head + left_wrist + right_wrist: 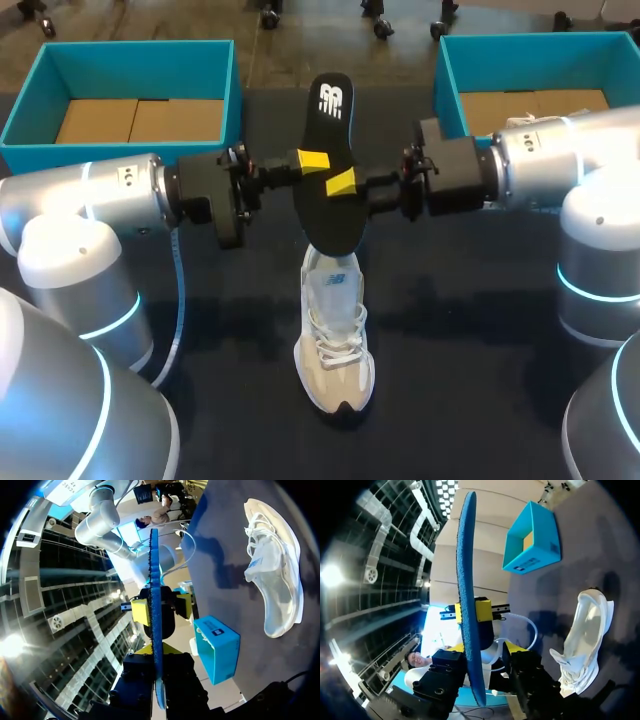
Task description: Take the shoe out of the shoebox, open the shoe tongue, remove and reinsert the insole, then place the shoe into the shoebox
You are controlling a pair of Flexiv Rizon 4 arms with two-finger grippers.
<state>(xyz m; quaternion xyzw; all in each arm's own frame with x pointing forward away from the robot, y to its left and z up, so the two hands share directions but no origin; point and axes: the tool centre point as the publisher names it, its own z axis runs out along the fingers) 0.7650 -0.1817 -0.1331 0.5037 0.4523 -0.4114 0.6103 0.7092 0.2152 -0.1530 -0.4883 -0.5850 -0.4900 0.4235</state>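
Black on its upper face, one insole is held in the air between the two arms, its near end above the heel opening of the single white shoe. The left gripper is clamped on the insole's left edge and the right gripper on its right edge, one yellow tip against each face. The shoe stands upright on the dark table, with tabletop showing on both sides of it. Two open teal boxes are counted at the far edge, well apart from the shoe: the left shoebox and the right shoebox.
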